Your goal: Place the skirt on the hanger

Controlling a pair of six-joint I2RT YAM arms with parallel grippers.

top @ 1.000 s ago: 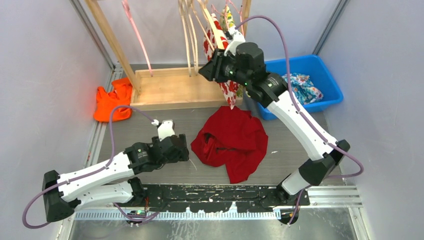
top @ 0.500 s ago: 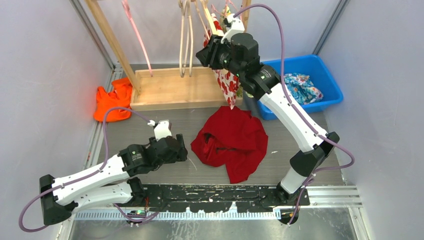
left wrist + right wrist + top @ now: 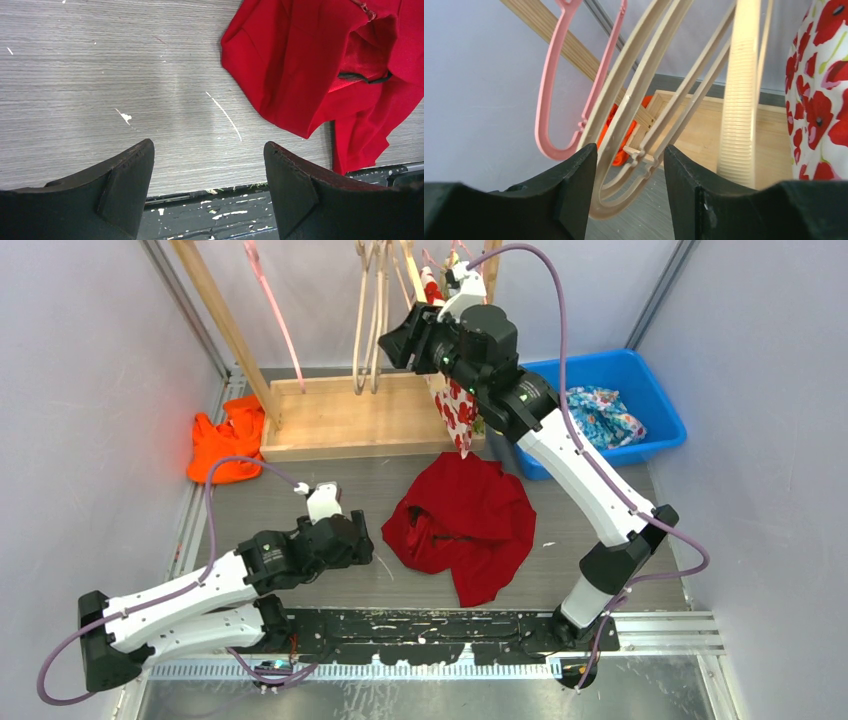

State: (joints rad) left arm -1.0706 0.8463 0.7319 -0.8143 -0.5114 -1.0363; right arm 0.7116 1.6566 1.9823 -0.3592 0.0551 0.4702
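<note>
Fingers, left arm [image 3: 125, 187]: spread wide, empty, hovering low over grey wood-grain worktop [image 3: 100, 75]. Crumpled red fabric skirt [image 3: 470, 515]: lying on the worktop just to their right, heap running far-to-near, one tail toward the near edge. The left arm is the nearer, so probably the one to take it. Fingers, right arm [image 3: 569, 200]: parted, gripping nothing, up among beige plastic hangers [image 3: 634, 100] on wooden rack [image 3: 340, 420], well apart from the skirt. Blue plastic bin [image 3: 640, 380], far right: holds one blue patterned cloth [image 3: 605, 415].
</note>
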